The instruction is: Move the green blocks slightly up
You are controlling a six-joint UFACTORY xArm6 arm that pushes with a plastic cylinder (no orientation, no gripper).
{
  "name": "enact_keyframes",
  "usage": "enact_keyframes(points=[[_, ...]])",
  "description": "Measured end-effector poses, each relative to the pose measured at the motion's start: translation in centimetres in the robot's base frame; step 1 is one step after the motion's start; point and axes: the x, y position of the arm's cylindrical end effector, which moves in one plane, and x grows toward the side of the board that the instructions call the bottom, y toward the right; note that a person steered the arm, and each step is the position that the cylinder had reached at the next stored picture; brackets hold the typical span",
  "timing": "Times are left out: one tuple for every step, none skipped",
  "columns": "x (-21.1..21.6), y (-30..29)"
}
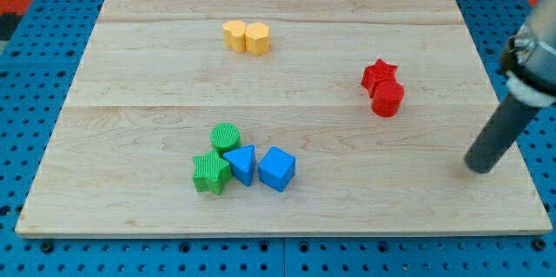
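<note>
The wooden board (pixel 287 121) carries every block, and my tip (pixel 479 168) rests on it near the view's right edge, touching nothing and holding nothing.

The green blocks lie well apart from my tip, far toward the view's left and about level with my tip: a green cylinder (pixel 225 137) above a green star (pixel 210 174), touching each other. A blue triangle (pixel 242 165) and blue cube (pixel 277 168) sit between them and my tip, pressed against the greens.

To push upward, I judge my tip must first get below them.
</note>
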Motion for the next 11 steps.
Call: enact_keyframes(points=[[2.1,-6.8],[4.3,-13.5],[6.7,-20.1],[6.7,-25.3],[6.5,-26.0],[5.6,-26.0],[5.1,-26.6],[5.0,-28.8],[3.5,-28.9],[1.5,-28.9],[-0.2,-28.9]])
